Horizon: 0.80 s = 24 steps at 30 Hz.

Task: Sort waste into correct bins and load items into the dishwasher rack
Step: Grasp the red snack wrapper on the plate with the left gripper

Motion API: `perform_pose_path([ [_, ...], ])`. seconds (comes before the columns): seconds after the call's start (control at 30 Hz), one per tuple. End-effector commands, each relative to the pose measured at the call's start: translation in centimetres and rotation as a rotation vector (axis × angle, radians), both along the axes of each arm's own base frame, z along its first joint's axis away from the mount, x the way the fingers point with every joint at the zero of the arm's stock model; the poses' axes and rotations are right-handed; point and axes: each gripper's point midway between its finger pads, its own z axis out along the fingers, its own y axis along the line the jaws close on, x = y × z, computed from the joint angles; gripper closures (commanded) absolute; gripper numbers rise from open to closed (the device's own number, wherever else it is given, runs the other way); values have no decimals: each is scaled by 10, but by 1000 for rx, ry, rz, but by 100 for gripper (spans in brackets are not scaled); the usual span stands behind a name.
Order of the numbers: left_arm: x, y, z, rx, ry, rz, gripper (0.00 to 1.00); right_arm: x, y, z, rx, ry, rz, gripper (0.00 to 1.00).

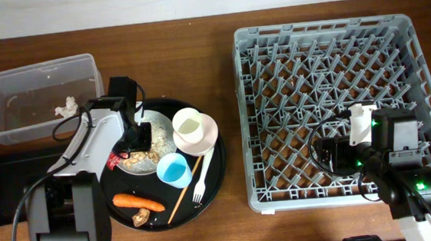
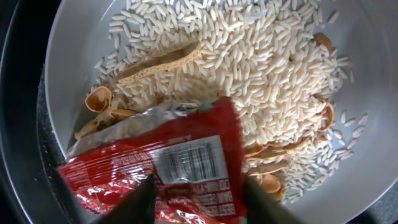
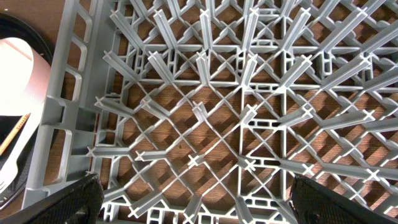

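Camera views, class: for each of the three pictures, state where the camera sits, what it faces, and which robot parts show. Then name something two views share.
Overhead: fixed above the table, looking straight down; both arms show, left gripper over the white plate, right gripper over the dishwasher rack.
Left wrist: looks down close at the red snack wrapper and rice; its dark fingertips show.
Right wrist: looks down into the rack's pegs; its fingertips show at the bottom corners.
Shared: the rack, in overhead and right wrist.

Tub point(image 1: 37, 100) sits far left, tray point(image 1: 5, 187) before it; rack point(image 1: 338, 111) right; wrapper point(image 2: 161, 168) apparently lies on rice point(image 2: 249, 74).
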Motion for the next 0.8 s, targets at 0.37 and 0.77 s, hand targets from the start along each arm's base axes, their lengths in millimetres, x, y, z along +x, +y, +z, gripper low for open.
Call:
perform_pose_path([
  [0.37,4,2,6,15,-7,0,91,2,1,7,5,-18,-4,1],
  [0.77,12,10,48,57,-108,8,98,2,1,7,5,-18,-4,1],
])
